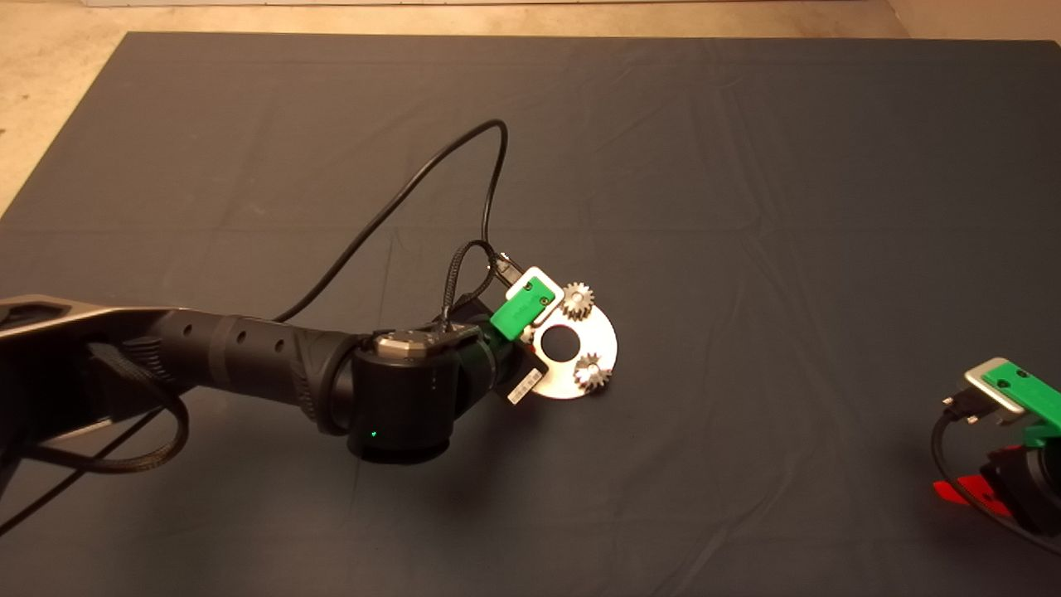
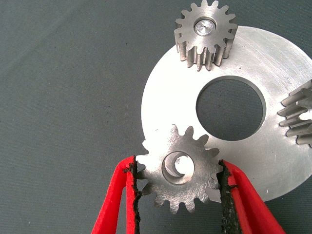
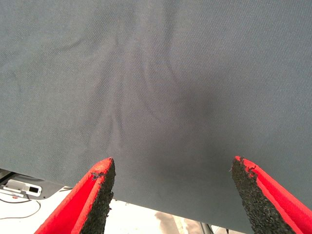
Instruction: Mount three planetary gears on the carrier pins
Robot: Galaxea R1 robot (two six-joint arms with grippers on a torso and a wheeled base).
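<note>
While your left gripper is clamping a silver toothed gear over the round plate's edge, its pin showing through the bore, two more gears are sitting on pins. Your right gripper is hanging spread wide over the mat.

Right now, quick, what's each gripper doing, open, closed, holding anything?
Left gripper: fingers closed on a gear over the round plate, where two gears already sit.
Right gripper: open, empty, parked at the mat's edge.
</note>
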